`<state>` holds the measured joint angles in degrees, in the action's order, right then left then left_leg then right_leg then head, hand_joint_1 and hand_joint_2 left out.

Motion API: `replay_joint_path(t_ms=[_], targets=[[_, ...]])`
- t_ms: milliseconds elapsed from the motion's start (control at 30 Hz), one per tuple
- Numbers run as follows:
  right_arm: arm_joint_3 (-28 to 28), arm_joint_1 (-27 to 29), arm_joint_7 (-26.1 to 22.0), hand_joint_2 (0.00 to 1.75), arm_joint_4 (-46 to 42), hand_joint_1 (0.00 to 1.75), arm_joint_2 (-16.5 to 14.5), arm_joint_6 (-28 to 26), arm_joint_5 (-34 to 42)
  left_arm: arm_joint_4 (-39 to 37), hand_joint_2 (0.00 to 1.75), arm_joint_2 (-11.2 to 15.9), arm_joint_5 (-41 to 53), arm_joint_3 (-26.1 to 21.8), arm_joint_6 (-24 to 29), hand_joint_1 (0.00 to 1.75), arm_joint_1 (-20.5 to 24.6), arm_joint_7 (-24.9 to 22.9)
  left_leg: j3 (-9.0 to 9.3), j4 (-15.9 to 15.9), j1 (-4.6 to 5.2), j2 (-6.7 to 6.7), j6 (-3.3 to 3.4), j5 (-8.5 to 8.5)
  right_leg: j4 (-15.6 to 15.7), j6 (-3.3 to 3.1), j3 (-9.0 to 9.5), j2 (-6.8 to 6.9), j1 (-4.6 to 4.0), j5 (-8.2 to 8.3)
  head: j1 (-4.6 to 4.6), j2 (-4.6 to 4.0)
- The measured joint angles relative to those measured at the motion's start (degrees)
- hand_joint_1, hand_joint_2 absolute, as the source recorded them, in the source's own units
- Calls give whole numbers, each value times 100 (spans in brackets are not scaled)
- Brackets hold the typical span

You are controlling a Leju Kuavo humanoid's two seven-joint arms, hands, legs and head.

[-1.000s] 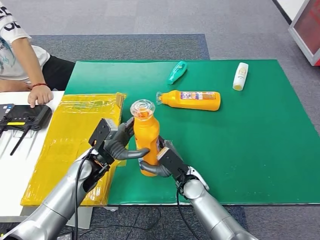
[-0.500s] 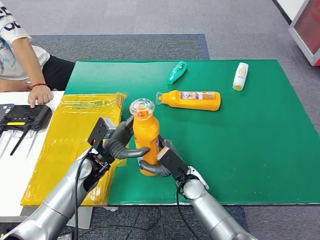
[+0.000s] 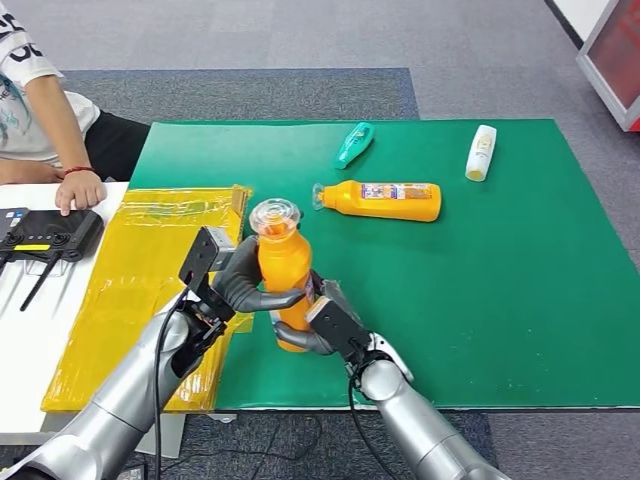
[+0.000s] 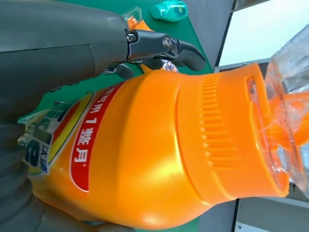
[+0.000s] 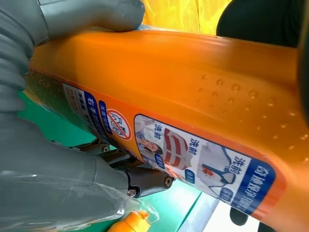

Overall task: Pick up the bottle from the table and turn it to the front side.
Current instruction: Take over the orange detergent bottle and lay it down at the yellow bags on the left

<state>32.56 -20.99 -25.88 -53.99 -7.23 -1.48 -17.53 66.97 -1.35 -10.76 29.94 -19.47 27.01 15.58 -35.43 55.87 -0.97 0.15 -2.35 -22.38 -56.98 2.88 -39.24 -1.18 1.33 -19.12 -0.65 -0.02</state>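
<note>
An orange bottle (image 3: 283, 270) with a clear cap is held in the air over the front part of the green mat (image 3: 490, 300). My left hand (image 3: 241, 280) grips its upper body from the left, the thumb across the front. My right hand (image 3: 321, 320) holds its lower part from the right. Close up, the left wrist view has the bottle (image 4: 153, 154) with a red label strip and my left hand's fingers (image 4: 164, 46) around it. The right wrist view has the bottle's printed back label (image 5: 189, 159) and my right hand's thumb (image 5: 91, 14) on the orange body.
A second orange bottle (image 3: 385, 200) lies on its side mid-mat. A teal bottle (image 3: 355, 143) and a white bottle (image 3: 481, 152) lie farther back. A yellow bag (image 3: 143, 270) covers the table's left part. A person's hand (image 3: 79, 188) rests by a black device (image 3: 49, 232).
Both hands have raised the bottle slightly. The cap sits a little higher and more to the left than before.
</note>
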Motion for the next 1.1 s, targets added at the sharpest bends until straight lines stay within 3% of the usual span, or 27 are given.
replay_joint_path(t_ms=[433, 567, 1100], targets=[[176, -2, 190, 175, 2, 175, -24, -545, -518, 0, 175, -13, -54, -24, 90, 0, -13, 0, 0, 0, 0, 0, 0, 0, 0, 0, 0, 0, 0, 0, 0, 0], [218, -4, 220, 175, 20, 175, -37, -683, -608, 0, 175, -36, -54, -36, 128, 174, -20, 0, -1, 0, 0, -1, 0, 0, 0, 0, 0, 0, 0, 0, 0, 0], [234, -13, 229, 175, 104, 175, -79, -697, -601, 0, 175, -77, -13, -143, 251, 175, -110, 8, -1, 0, 0, 0, 0, 0, 0, 0, -1, 0, 0, 0, 0, 0]])
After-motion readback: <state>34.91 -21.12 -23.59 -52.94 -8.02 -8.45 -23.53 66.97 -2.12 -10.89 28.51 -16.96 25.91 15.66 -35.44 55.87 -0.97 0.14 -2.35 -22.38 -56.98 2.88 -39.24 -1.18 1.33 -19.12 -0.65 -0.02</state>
